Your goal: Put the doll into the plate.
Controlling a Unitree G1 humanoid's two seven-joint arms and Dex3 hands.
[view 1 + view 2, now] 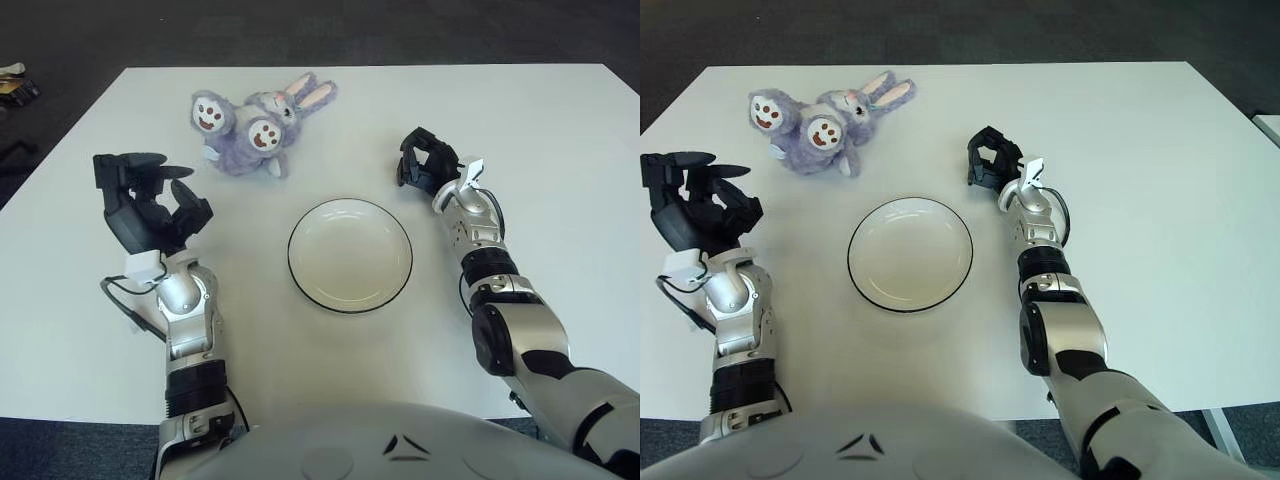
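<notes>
A purple plush bunny doll (pixel 255 128) with pink-lined ears lies on its back at the far middle-left of the white table (pixel 560 150), feet soles towards me. A white plate (pixel 350 255) with a dark rim sits empty in the middle of the table, below and right of the doll. My left hand (pixel 150 205) is raised left of the plate and below-left of the doll, fingers curled, holding nothing. My right hand (pixel 425 160) shows right of the plate's far edge, fingers curled, holding nothing. Neither hand touches the doll.
Dark carpet surrounds the table. A small object (pixel 15 85) lies on the floor at the far left. The table's far edge runs just behind the doll.
</notes>
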